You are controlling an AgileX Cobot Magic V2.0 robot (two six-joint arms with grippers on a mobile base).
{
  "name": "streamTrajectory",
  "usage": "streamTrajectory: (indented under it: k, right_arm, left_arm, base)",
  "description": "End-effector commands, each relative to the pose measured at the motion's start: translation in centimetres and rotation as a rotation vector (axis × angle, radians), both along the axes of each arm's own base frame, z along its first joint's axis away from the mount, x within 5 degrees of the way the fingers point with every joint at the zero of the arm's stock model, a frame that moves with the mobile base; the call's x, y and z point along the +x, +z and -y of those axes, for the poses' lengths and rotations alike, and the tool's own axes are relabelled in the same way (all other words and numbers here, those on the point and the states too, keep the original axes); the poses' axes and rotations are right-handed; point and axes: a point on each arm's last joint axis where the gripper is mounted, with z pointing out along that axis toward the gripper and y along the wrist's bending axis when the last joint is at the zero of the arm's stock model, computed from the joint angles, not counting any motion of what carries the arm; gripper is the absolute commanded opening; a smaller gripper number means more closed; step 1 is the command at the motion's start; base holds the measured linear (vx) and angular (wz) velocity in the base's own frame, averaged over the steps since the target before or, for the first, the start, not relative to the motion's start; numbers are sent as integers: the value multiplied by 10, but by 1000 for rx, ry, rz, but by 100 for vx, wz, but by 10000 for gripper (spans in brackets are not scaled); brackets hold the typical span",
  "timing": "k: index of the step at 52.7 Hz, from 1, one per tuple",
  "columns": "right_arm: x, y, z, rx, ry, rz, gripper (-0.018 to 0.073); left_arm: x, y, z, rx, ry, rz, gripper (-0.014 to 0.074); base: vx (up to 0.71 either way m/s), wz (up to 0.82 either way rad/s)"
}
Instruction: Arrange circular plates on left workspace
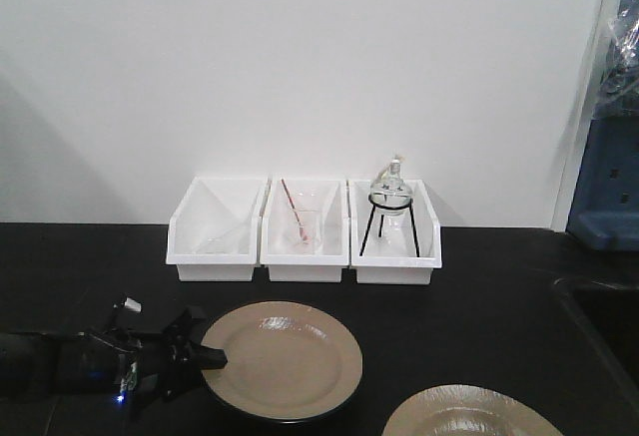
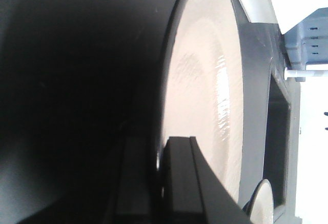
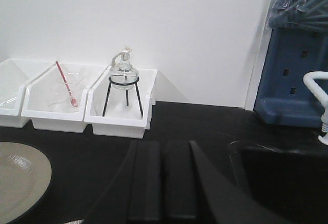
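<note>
Two beige circular plates lie on the black countertop, the left workspace (image 1: 90, 266). One plate (image 1: 283, 361) sits in the middle, and the other plate (image 1: 469, 414) is cut off by the bottom edge at the right. My left gripper (image 1: 207, 359) reaches in low from the left and is shut on the middle plate's left rim. In the left wrist view one finger (image 2: 192, 183) lies over that plate (image 2: 200, 96) and the other runs beneath the rim. My right gripper (image 3: 163, 183) hovers over bare countertop, shut on nothing, with the middle plate (image 3: 18, 180) to its left.
Three white bins (image 1: 303, 236) line the back wall; the right one holds a glass flask on a black tripod (image 1: 390, 207). A recessed sink (image 1: 604, 326) lies at the right edge, with a blue rack (image 1: 609, 187) behind it.
</note>
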Motion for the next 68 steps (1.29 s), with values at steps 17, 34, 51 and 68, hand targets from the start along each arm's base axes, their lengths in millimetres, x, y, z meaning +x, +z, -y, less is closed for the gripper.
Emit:
streamTrajectory:
  k: [17, 34, 51, 68]
  right_arm:
    - [0, 21, -1, -13, 11, 128, -4]
    - [0, 21, -1, -13, 11, 126, -4]
    - [0, 21, -1, -12, 11, 126, -4]
    - [0, 21, -1, -5, 9, 120, -4]
  left_arm:
    - [1, 29, 6, -34, -43, 84, 547]
    - [-3, 39, -5, 119, -147, 170, 590]
    - [-20, 96, -42, 258, -202, 312, 547]
    - [-65, 179, -55, 504, -254, 512, -9]
  base:
    - [0, 0]
    - [0, 0]
    - [0, 0]
    - [0, 0]
